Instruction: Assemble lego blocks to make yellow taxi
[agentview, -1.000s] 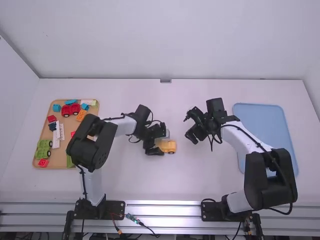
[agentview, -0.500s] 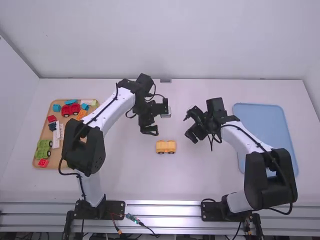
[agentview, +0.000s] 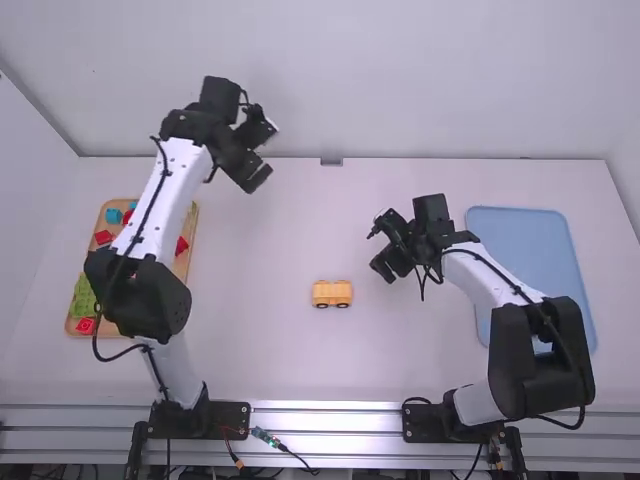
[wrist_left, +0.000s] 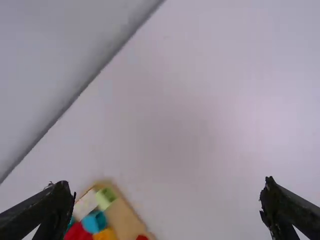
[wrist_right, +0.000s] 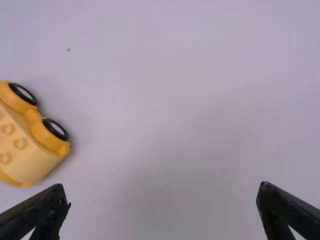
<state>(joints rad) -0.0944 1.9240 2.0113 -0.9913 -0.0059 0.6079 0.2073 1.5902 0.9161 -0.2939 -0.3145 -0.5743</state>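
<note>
**Pick straight, keep neighbours still**

From the yellow car (agentview: 332, 293), clockwise: tray (wrist_left: 125, 220) at nine; my left gripper (agentview: 260, 150) at eleven, fingers apart, probably best lowered straight over one block; my right gripper (agentview: 380, 248) near one-thirty, spread, best kept for steadying the car.
</note>
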